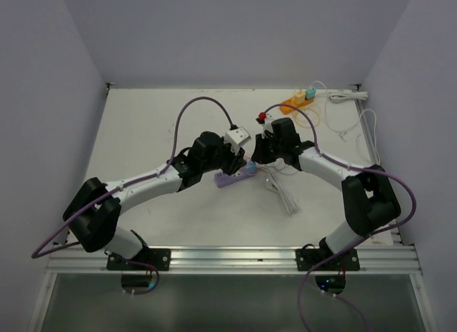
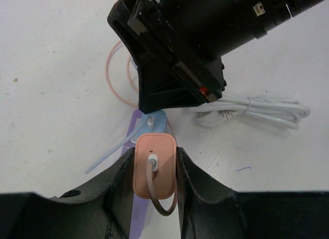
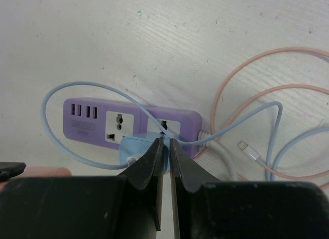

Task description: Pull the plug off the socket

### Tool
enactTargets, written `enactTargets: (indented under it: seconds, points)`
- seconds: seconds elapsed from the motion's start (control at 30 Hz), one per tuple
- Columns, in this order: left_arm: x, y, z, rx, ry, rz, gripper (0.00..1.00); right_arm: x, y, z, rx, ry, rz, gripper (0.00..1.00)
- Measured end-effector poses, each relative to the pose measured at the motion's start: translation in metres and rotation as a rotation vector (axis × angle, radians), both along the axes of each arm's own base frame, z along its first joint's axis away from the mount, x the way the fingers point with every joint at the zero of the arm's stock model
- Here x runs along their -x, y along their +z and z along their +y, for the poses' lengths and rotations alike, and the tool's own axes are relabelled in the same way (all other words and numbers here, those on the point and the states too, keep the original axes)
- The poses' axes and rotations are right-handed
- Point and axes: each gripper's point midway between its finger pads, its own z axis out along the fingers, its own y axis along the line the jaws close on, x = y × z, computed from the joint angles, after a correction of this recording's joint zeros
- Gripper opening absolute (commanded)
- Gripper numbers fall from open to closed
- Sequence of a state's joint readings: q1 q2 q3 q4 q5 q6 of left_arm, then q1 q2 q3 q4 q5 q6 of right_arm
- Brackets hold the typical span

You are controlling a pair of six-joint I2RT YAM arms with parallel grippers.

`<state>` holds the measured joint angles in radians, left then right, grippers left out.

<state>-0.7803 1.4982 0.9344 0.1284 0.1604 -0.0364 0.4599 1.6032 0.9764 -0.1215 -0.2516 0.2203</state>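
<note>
**Fig.** Your left gripper (image 2: 154,159) is clamped on the pink plug (image 2: 160,146), which is held above the purple strip (image 3: 92,123) mid-table, well off every edge. Its cable face points up, long axis along the strip. Your right gripper (image 3: 165,142) (fingers together) crowds the far side; bare table (image 1: 143,125) lies to your left.

The peach rounded plastic plug (image 2: 154,169) between the fingers (image 2: 119,190) of the left gripper (image 2: 155,154) looks smooth, with a soft shine. Those fingers are black plastic, dull and a bit grainy. Past the fingers (image 3: 146,169) of the right gripper (image 3: 166,141) lies a purple plastic socket strip (image 3: 92,128), smooth and matt. Just by their tips is a smooth light blue plastic plug (image 3: 131,146). The thin blue cord (image 3: 67,90) looks rubbery. The white table top (image 3: 154,38) under them is matt, with fine wood-like lines and tiny marks.
</note>
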Motion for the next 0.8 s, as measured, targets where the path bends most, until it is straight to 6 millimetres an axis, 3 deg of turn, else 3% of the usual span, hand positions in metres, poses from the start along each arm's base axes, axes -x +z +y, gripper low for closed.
enactTargets:
  seconds: [0.33,0.57,0.8]
  points:
    - [0.034,0.005,0.009,0.069,-0.004,0.124,0.0,0.001,0.0,-0.002,0.011,-0.014,0.018,0.23]
    - [0.071,-0.033,-0.001,0.051,-0.011,0.216,0.01,0.004,0.0,-0.007,0.034,-0.041,0.051,0.31]
    - [0.09,-0.069,-0.027,-0.017,-0.018,0.214,0.07,0.015,0.003,-0.024,0.092,-0.084,0.07,0.39]
